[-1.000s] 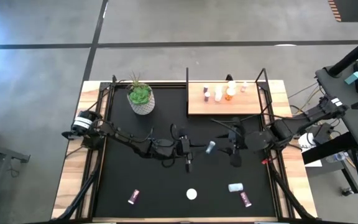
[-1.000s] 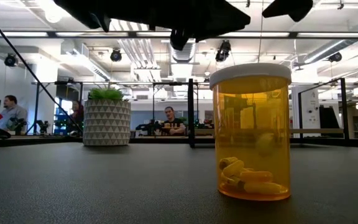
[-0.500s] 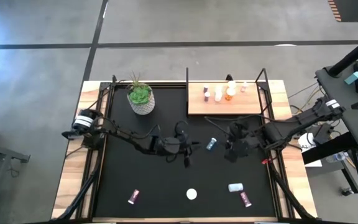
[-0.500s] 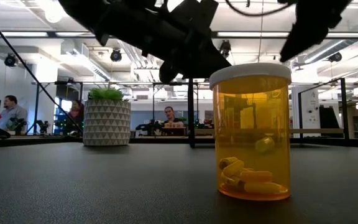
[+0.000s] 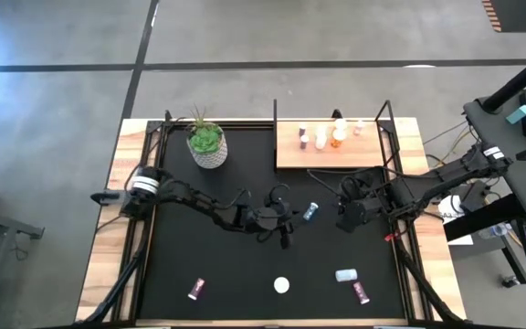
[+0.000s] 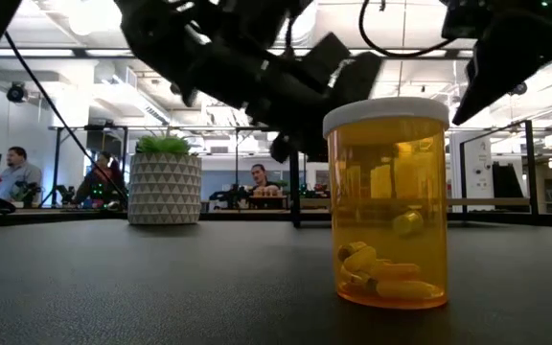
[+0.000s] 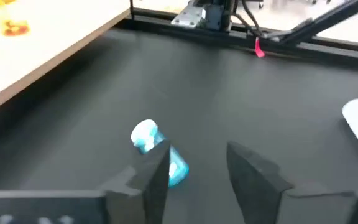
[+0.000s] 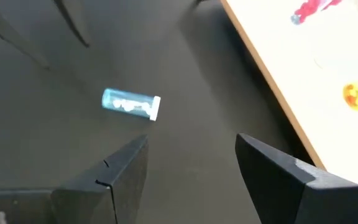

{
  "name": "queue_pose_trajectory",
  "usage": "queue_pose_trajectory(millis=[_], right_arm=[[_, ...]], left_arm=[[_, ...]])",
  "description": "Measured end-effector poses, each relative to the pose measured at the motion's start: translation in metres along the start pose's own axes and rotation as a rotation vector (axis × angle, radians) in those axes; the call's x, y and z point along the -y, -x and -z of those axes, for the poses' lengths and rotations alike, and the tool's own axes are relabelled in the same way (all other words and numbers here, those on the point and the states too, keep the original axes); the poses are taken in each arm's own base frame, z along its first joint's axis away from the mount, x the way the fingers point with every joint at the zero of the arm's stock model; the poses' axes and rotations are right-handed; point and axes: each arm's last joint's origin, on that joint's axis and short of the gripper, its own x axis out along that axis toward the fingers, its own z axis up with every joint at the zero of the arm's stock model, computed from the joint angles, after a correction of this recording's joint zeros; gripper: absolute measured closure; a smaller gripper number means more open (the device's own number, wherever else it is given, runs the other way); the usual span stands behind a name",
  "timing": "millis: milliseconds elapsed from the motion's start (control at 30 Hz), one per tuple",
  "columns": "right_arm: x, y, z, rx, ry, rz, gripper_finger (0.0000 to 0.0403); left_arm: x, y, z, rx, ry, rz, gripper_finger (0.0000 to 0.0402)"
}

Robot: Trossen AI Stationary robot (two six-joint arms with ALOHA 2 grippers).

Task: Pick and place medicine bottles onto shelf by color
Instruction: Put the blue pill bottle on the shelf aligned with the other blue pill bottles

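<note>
The blue bottle (image 5: 310, 212) lies on its side at mid-frame of the high view, below the shelf (image 5: 329, 151); a clean pick probably means centring the parted fingers across its body before closing. The left gripper (image 5: 286, 222), empty and jaws apart, hovers just left of it. The right gripper (image 5: 346, 217), open and empty, waits just to its right.

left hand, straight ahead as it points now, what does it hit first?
Likely the blue bottle lying on the mat, just beyond the left hand, slightly off to one finger's side. Depth is uncertain.
</note>
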Motion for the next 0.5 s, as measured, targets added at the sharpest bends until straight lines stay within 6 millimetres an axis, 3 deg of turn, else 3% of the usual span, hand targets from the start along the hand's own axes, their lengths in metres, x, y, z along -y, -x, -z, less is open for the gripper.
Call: queue_pose_trajectory(millis=[200, 500], right_arm=[[0.004, 0.0, 0.006, -0.013, 0.041, 0.002, 0.017], [0.01, 0.001, 0.013, -0.064, 0.06, 0.038, 0.017]], left_arm=[[0.003, -0.034, 0.005, 0.002, 0.014, -0.048, 0.0202], [0.006, -0.064, 0.001, -0.142, 0.026, -0.197, 0.0198]])
